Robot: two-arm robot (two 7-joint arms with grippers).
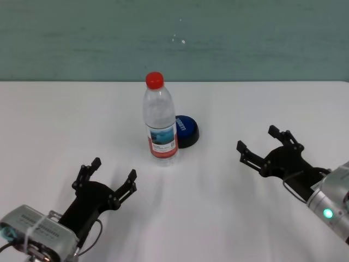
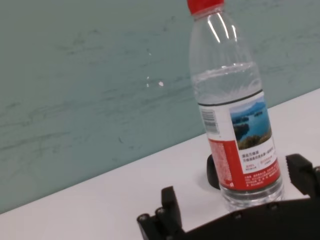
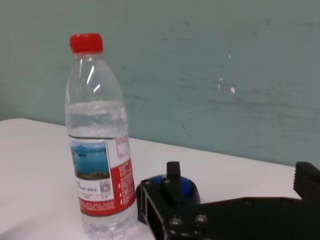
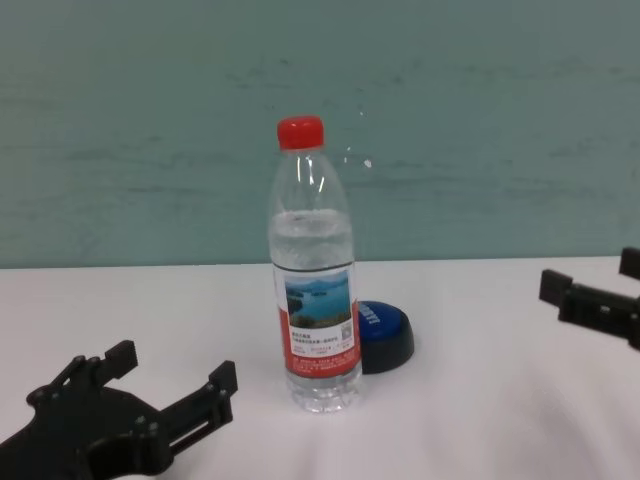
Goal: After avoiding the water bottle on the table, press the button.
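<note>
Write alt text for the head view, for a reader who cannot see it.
A water bottle with a red cap stands upright mid-table, partly hiding a blue button just behind it to its right. Above the white table, the left gripper and right gripper hover open near the front corners, apart from both.

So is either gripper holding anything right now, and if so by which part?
Nothing is held. The left gripper and the right gripper are both open above the table, apart from the water bottle and the button.
</note>
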